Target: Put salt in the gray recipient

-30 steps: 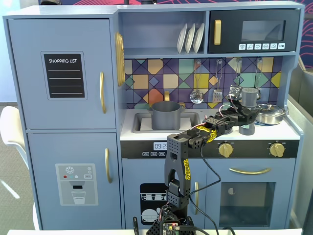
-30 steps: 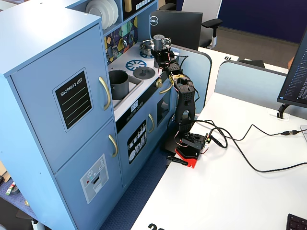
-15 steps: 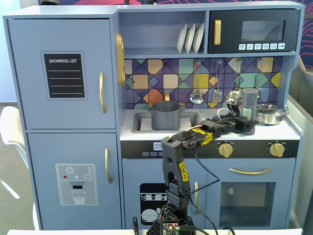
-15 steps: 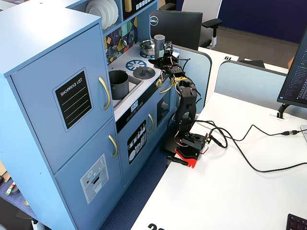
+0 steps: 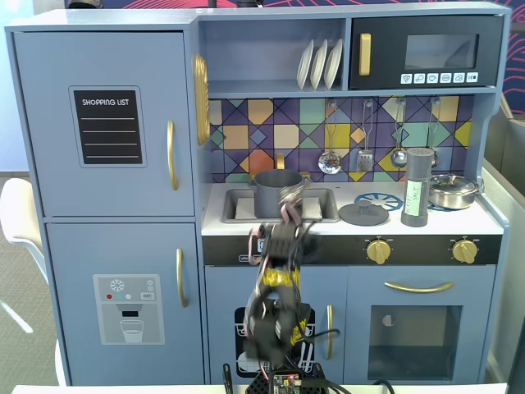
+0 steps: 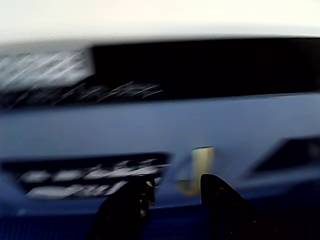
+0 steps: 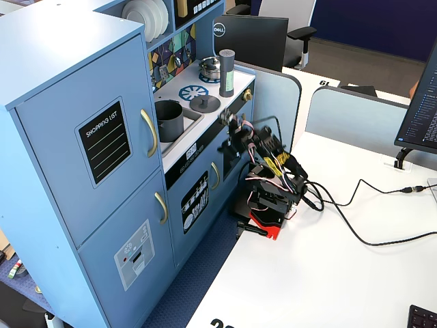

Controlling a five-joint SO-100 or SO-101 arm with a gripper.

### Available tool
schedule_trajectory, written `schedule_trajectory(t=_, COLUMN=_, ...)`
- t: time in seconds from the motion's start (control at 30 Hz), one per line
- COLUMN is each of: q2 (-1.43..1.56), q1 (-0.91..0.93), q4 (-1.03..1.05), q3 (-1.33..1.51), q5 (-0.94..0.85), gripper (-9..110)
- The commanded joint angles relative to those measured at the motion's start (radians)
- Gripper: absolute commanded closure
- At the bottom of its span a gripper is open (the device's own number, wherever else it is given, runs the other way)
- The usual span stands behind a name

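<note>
"SHOPPING LIST" is printed on the blackboard (image 5: pixel 111 127) of the blue toy kitchen (image 5: pixel 107 271); a monitor (image 7: pixel 249 41) behind reads "DELL". The salt (image 5: pixel 416 188) stands upright on the stovetop, at three o'clock from the gray recipient (image 5: pixel 278 194) in the sink. My tool (image 6: pixel 172 192), blurred, is released and empty.

arm (image 5: pixel 275 287) pulled back, salt (image 5: pixel 416 187) left on stove

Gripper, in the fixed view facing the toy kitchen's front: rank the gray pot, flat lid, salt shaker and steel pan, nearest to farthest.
The gripper is motion-blurred, at the sink.
1. Gray pot, in the sink just behind it.
2. Flat lid, on the stove to the right.
3. Salt shaker, further right.
4. Steel pan, far right.
</note>
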Motion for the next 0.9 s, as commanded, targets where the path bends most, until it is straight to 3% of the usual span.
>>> schedule_trajectory(t=0.0, q2=0.097, q1=-0.138, q4=-0.012, q3=0.225, q5=-0.008, gripper=101)
schedule_trajectory(t=0.2, q2=0.132, q1=-0.227, q4=-0.245, q3=0.563, q5=0.173, gripper=101)
schedule_trajectory(t=0.3, q2=0.112, q1=-0.322, q4=-0.218, q3=0.574, q5=0.321, gripper=101)
schedule_trajectory(t=0.5, q2=0.132, q1=-0.31, q4=-0.066, q3=0.574, q5=0.242, gripper=101)
schedule_trajectory(t=0.6, q2=0.132, q1=-0.293, q4=0.049, q3=0.574, q5=0.104, gripper=101)
schedule_trajectory(t=0.87, q2=0.132, q1=-0.296, q4=0.049, q3=0.574, q5=0.112, gripper=98)
